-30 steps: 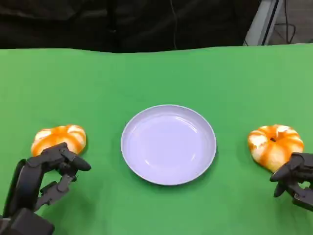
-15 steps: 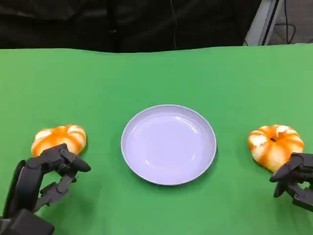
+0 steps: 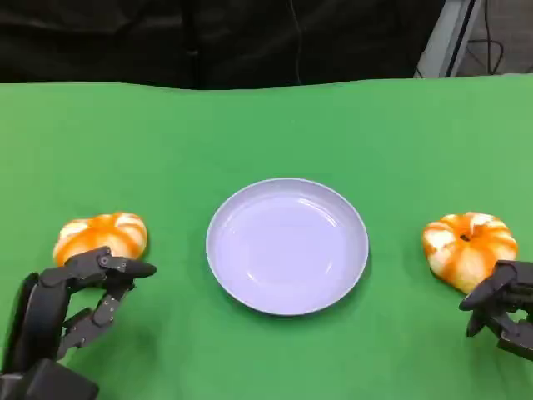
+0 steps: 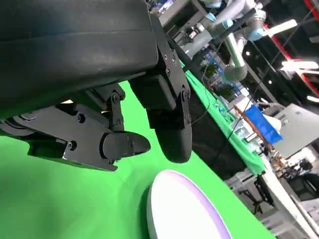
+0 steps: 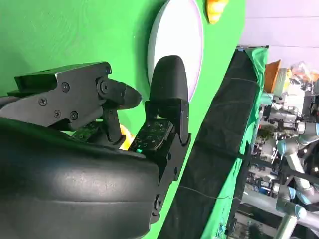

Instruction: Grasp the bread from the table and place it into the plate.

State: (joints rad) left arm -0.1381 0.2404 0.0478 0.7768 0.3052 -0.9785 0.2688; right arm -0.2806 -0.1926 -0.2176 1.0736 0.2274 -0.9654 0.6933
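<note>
A white plate (image 3: 287,246) lies in the middle of the green table (image 3: 266,125). One orange-and-white bread (image 3: 100,235) sits to its left, a second bread (image 3: 469,248) to its right. My left hand (image 3: 75,300) hovers just in front of the left bread, fingers spread and holding nothing. My right hand (image 3: 504,307) sits at the near edge of the right bread, fingers bent but apart, holding nothing. In the left wrist view the fingers (image 4: 124,144) reach toward the plate (image 4: 184,209). The right wrist view shows the plate (image 5: 177,35), the far bread (image 5: 217,10) and a sliver of the near bread (image 5: 124,137) between the fingers.
The table's far edge meets a dark backdrop (image 3: 250,37). Bare green cloth lies around the plate and behind both breads. Other robot arms and tables stand in the room beyond (image 4: 239,45).
The upper fingers of my left hand have lifted and stretched out to the right, opening the hand wider. The right hand, the breads and the plate stay put.
</note>
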